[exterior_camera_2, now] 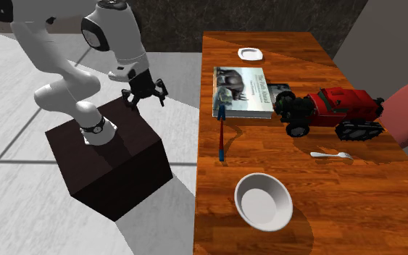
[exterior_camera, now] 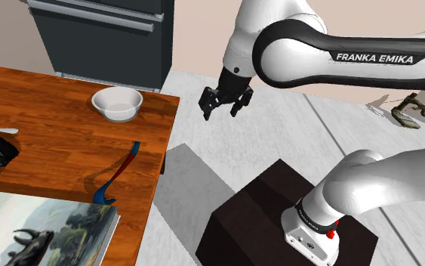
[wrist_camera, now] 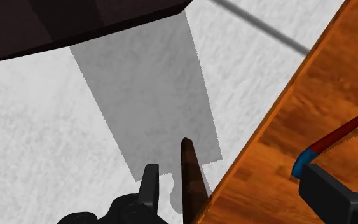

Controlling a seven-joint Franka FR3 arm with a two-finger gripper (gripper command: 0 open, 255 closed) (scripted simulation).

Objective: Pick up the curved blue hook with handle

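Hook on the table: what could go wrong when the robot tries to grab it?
The hook is thin and lies flat, so the open gripper might scrape the table or slip off. Its curved end sits by the book, which could get bumped. The gripper hangs beside the table; if it crosses low, it could hit the edge.

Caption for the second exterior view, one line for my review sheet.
Open black gripper hovers beside the wooden table, apart from the blue-and-red hook lying between book and white bowl.
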